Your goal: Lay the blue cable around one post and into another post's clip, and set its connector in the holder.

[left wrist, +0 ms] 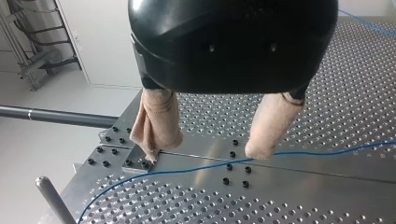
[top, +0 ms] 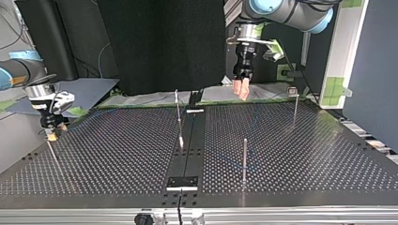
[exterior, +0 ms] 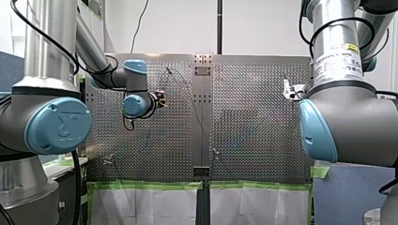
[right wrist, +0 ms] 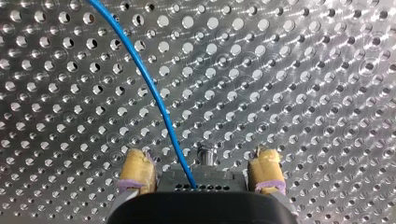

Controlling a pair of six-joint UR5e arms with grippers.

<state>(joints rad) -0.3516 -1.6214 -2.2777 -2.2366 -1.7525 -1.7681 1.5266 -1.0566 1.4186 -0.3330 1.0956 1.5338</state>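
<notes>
Perforated metal table (top: 305, 154), top view, near to far: dark plate (top: 182, 183) on the centre strip at the near edge, then a plain post (top: 244, 157) to its right, upright. Further back, a thin post (top: 177, 105) beside the centre strip and a clip-topped post (top: 294, 104) toward the far right, both upright, well apart. From here the blue cable (left wrist: 187, 169) is hard to make out, only a faint blue line on the table near the plain post

My right tool (top: 50, 133) hangs low at the view's left, with a thin rod (top: 55, 157) under it. Right wrist view: yellow pads (right wrist: 136, 170) spread wide. The blue cable comes across the table and runs in between them, touching neither pad, and its end goes out of sight at the tool body. A metal stud (right wrist: 206, 155) stands between the pads too, just beside the cable. Can't tell whether a connector is there

My left tool (top: 242, 90) hovers over the table's far edge, near the centre strip. Left wrist view: beige pads (left wrist: 156, 123) wide apart, gripping nothing. The blue cable lies flat on the table beneath the fingertips, crossing the centre strip and passing right by one pad tip. Can't tell if it touches. A grey post (left wrist: 53, 200) stands off to one side, near the table edge
</notes>
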